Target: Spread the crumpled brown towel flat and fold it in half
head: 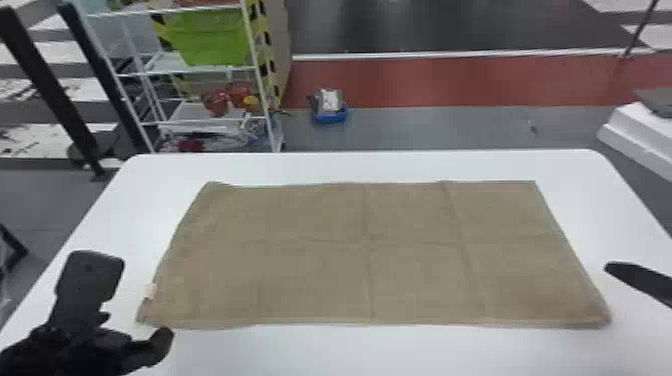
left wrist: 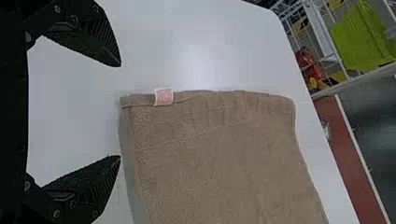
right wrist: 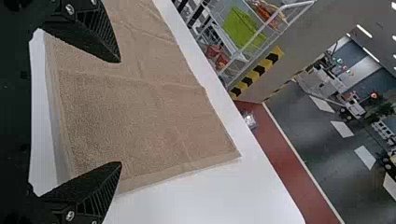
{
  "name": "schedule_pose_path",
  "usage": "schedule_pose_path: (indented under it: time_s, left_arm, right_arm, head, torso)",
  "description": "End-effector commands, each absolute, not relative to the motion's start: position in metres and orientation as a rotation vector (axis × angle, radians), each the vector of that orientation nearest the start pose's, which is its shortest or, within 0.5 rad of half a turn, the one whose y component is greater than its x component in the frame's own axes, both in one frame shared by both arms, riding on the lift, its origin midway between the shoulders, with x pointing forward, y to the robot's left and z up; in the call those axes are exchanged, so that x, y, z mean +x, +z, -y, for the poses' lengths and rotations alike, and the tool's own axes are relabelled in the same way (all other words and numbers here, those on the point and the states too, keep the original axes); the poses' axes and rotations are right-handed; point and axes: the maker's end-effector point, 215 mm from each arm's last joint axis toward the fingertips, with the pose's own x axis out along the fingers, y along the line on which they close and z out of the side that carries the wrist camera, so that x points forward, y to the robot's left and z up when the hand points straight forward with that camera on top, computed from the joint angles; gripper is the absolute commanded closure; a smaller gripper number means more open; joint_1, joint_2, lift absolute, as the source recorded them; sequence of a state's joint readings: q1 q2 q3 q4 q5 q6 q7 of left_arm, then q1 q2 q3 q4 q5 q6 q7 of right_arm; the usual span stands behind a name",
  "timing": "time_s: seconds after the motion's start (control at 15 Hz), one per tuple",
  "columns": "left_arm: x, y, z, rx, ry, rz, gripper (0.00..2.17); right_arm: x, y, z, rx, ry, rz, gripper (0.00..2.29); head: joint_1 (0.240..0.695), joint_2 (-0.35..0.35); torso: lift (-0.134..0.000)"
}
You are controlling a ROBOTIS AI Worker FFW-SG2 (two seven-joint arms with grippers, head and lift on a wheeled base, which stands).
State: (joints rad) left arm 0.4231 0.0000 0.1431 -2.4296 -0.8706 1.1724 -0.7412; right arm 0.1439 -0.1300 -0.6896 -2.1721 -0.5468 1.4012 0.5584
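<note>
The brown towel (head: pixel 370 250) lies spread on the white table as a wide rectangle, with faint creases across it. My left gripper (head: pixel 134 299) stands open beside the towel's near left corner, holding nothing. In the left wrist view, a small pale tag (left wrist: pixel 164 96) sticks out from the edge of the towel (left wrist: pixel 224 154), beyond my left gripper (left wrist: pixel 119 111). At the right, a dark finger of my right gripper (head: pixel 640 281) shows past the towel's right edge. From the right wrist, the parted fingertips of my right gripper (right wrist: pixel 120 112) have the towel (right wrist: pixel 135 112) in view between and beyond them.
The white table (head: pixel 320 167) has bare margins around the towel. Past its far left edge stands a wire shelf with a green bin (head: pixel 210 37). A blue container (head: pixel 330 114) sits on the floor behind, and a white block (head: pixel 637 132) stands beyond the right side.
</note>
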Motion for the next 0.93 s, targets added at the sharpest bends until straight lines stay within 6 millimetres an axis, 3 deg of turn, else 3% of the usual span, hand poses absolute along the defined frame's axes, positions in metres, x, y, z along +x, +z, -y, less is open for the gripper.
schedule_pose_path:
  time_s: [0.0,0.27,0.53,0.87]
  left_arm:
    - [0.345,-0.402,-0.371,0.325,0.072,-0.851,0.24]
    - [0.369,-0.373,-0.348,0.489,-0.082,-0.738,0.35]
    - [0.374,-0.388,-0.329,0.648,-0.219,-0.786,0.42]
    - [0.365,-0.401,-0.337,0.696,-0.272,-0.863,0.42]
  right_arm:
    - [0.420,-0.351,0.346,0.593,0.273,-0.599,0.11]
    - [0.425,-0.346,0.355,0.588,0.261,-0.586,0.11]
    - [0.424,-0.344,0.360,0.593,0.253,-0.581,0.10]
    - [0.423,-0.345,0.365,0.594,0.243,-0.582,0.10]
  head:
    - [0.695,0.055]
    - [0.695,0.017]
    - [0.695,-0.022]
    - [0.695,-0.051]
  torso:
    - [-0.134]
    - [-0.134]
    - [-0.134]
    - [-0.134]
